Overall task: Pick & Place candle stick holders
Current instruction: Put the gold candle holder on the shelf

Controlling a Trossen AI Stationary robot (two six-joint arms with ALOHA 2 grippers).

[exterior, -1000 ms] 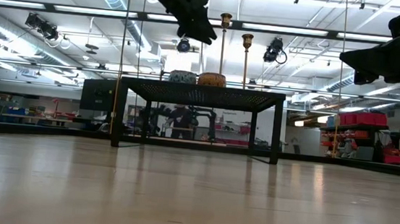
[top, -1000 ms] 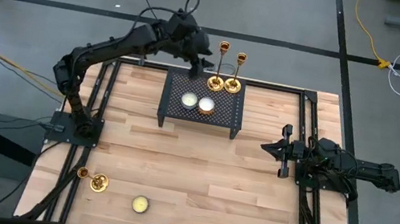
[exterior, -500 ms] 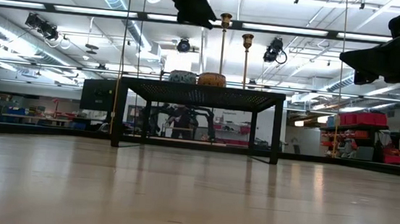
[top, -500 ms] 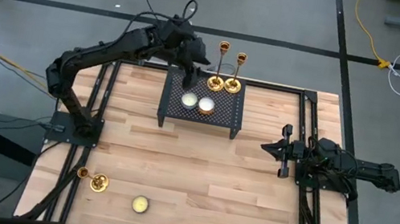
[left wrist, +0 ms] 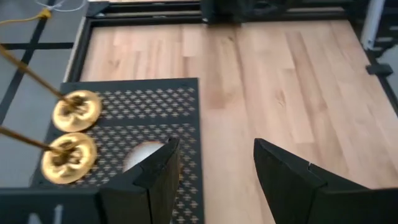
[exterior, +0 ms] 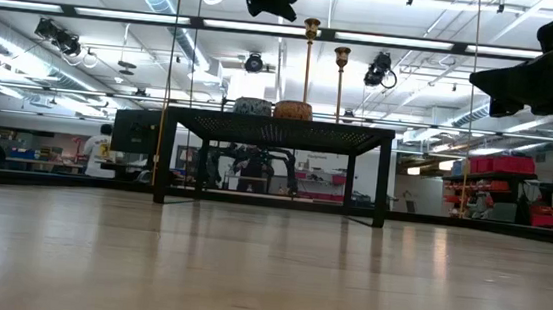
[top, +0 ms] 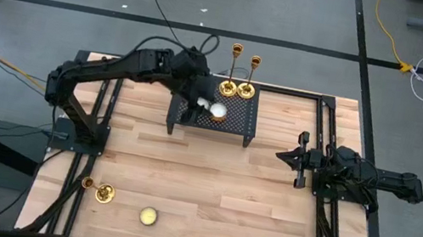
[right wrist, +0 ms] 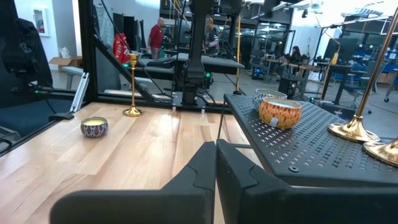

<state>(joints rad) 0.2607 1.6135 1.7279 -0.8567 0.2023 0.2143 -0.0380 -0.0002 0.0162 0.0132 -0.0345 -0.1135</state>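
Two gold candle stick holders (top: 227, 87) (top: 246, 89) stand upright on their round bases at the far edge of the black mesh rack (top: 237, 121). In the left wrist view those bases (left wrist: 76, 110) (left wrist: 68, 157) sit beside my fingers. A third holder (top: 100, 193) stands on the wood near the table's near left corner. My left gripper (top: 195, 105) (left wrist: 214, 168) hangs open above the rack's left part, holding nothing, clear of the holders. My right gripper (top: 284, 157) (right wrist: 216, 163) is shut and level at the table's right side.
A candle tin (top: 217, 112) sits on the rack, and a white one (left wrist: 146, 155) is half hidden by my left fingers. Another tin (top: 148, 216) lies on the wood near the front left. Bare wood lies between rack and front edge.
My left gripper has drawn back from beside the two holders on the rack, moving toward the table's near edge over the rack's left part and keeping its height. It has stayed open. The holders have kept their places.
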